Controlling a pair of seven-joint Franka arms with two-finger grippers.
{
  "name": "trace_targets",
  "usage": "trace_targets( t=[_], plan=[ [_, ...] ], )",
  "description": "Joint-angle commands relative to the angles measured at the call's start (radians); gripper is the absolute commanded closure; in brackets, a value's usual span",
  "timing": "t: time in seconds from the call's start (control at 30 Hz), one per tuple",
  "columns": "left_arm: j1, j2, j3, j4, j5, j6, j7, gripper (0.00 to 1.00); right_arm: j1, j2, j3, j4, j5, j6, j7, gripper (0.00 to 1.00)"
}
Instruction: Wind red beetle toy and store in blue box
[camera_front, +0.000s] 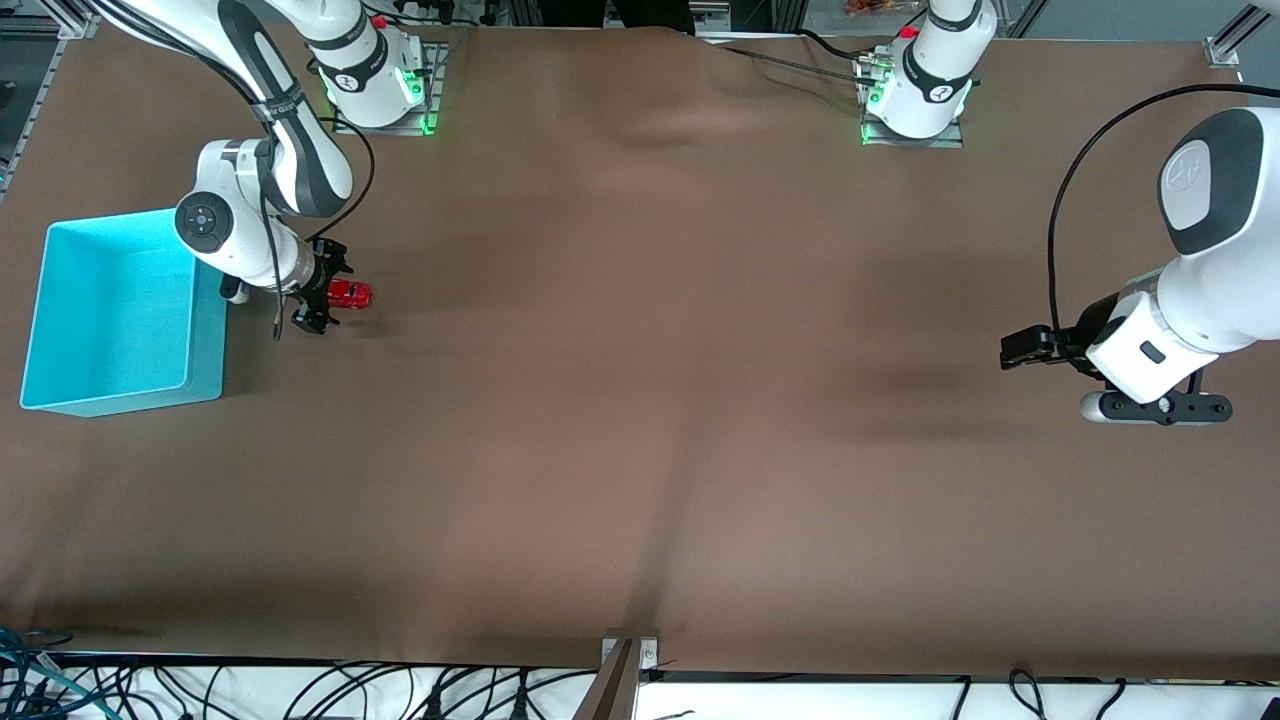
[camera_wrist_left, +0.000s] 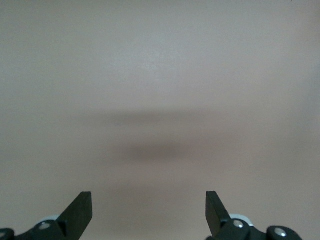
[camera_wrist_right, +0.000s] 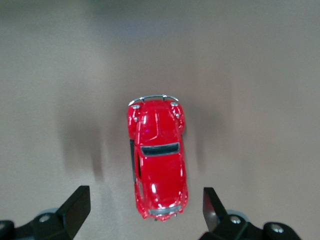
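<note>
Beetle sits on the table just beside the box, directly under the right gripper, whose wide fingers straddle its long axis. Left gripper waits open near the table's other end.

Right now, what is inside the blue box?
Nothing shows inside the blue box; its visible floor is bare. The right arm covers one corner. The red beetle toy sits outside on the table, under the open right gripper.

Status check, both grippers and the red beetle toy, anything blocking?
Right gripper open, over the red beetle toy, not gripping. Left gripper open, waiting at its own end. Toy on table beside blue box. Nothing in the way.
</note>
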Motion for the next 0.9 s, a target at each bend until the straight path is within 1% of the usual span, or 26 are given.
trace_targets(
  t=[0.0,0.6,0.63,0.67,0.73,0.77,0.8,0.87],
  plan=[
    [-0.003,0.001,0.003,0.012,-0.018,-0.018,-0.002,0.0,0.004,0.004,-0.001,-0.017,-0.034,0.04,0.008,0.0],
    [-0.003,0.001,0.003,0.012,-0.018,-0.018,-0.002,0.0,0.002,-0.001,-0.004,-0.011,-0.036,0.042,0.021,0.0],
    [-0.003,0.001,0.003,0.012,-0.018,-0.018,-0.002,0.0,0.002,-0.002,-0.004,-0.011,-0.036,0.042,0.021,0.04],
    [-0.003,0.001,0.003,0.012,-0.018,-0.018,-0.002,0.0,0.002,-0.002,-0.004,-0.011,-0.036,0.042,0.021,0.12],
    [-0.003,0.001,0.003,0.012,-0.018,-0.018,-0.002,0.0,0.002,-0.001,-0.004,-0.011,-0.036,0.042,0.021,0.16],
    [-0.003,0.001,0.003,0.012,-0.018,-0.018,-0.002,0.0,0.002,-0.001,-0.004,-0.012,-0.036,0.04,0.021,0.24],
    [-0.003,0.001,0.003,0.012,-0.018,-0.018,-0.002,0.0,0.002,-0.001,-0.004,-0.012,-0.036,0.04,0.021,0.28],
    [-0.003,0.001,0.003,0.012,-0.018,-0.018,-0.002,0.0,0.002,0.001,-0.004,-0.012,-0.036,0.039,0.021,0.34]
  ],
)
